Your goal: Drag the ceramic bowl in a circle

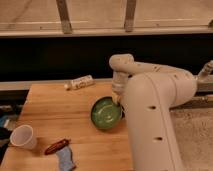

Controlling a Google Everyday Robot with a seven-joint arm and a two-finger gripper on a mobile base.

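The ceramic bowl, green and glossy, sits on the wooden table near its right side, tilted slightly toward the camera. My gripper points down at the bowl's upper right rim and is shut on that rim. The white arm bends over from the right and hides the bowl's right edge and the table behind it.
A white paper cup stands at the front left. A red object and a blue item lie near the front edge. A white bottle lies on its side at the table's back edge, under a dark window ledge.
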